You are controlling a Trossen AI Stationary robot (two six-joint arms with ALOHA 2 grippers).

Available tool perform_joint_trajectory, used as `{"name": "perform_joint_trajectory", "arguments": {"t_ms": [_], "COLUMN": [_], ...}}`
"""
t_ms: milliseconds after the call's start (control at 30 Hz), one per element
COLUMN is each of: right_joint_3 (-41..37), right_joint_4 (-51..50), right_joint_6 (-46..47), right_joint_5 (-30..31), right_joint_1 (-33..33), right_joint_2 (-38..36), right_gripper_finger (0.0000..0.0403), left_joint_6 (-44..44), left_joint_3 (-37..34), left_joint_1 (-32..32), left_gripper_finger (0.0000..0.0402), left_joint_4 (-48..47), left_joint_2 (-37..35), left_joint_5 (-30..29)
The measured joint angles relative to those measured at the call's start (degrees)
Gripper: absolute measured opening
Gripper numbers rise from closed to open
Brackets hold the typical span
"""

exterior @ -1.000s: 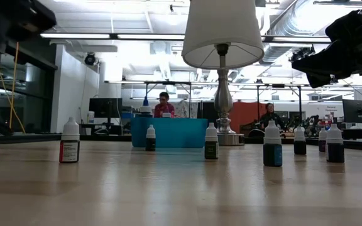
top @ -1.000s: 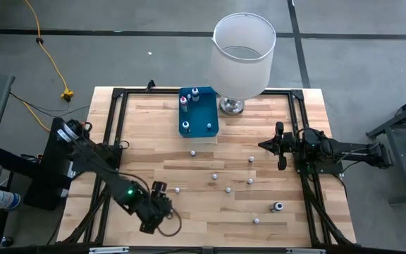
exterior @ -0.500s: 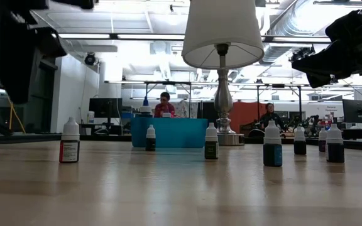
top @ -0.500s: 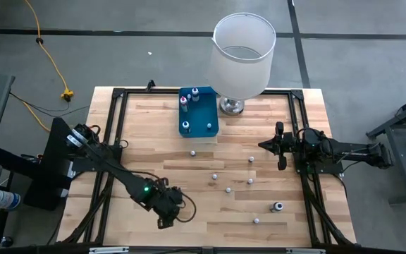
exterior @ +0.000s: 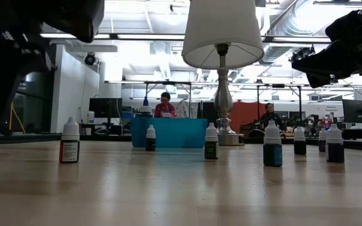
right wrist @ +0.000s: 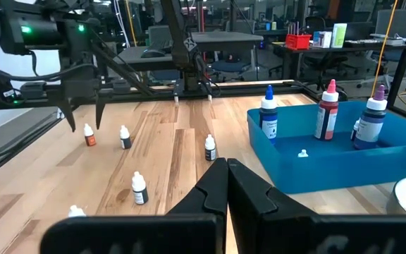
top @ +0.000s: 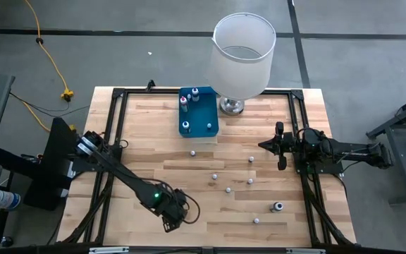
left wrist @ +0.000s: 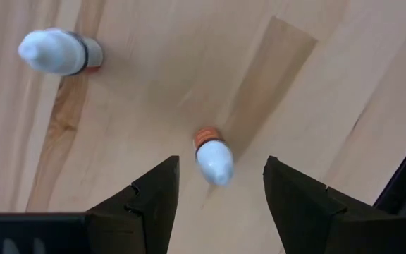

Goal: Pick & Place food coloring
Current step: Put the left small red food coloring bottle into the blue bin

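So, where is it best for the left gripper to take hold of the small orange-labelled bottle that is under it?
Take the orange-labelled bottle by its body just under the white cap, coming straight down. It stands upright with the cap pointing up at the open left gripper, whose fingers already line up on either side. The right gripper waits shut.

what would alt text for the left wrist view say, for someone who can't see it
Looking down on a light wooden table, the left gripper hangs open directly above a small white-capped food coloring bottle with an orange band, which sits between its two dark fingers. A second white-capped bottle stands farther off on the wood.
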Motion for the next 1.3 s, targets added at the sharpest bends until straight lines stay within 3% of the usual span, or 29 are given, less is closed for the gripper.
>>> {"name": "perform_joint_trajectory", "arguments": {"t_ms": [400,1300], "right_joint_3": [-0.02,-0.01], "right_joint_4": [0.00,0.00], "right_joint_6": [0.00,0.00], "right_joint_5": [0.00,0.00], "right_joint_1": [0.00,0.00], "right_joint_2": [0.00,0.00], "right_gripper_finger": [0.0000,0.0000], "left_joint_6": [0.92,1.40], "left_joint_3": [1.51,1.47], "left_joint_1": [0.00,0.04], "left_gripper_finger": [0.0198,0.0198], "left_joint_4": [-4.81,-2.36], "left_joint_2": [1.24,1.72], "left_joint_5": [-0.52,-1.18]}}
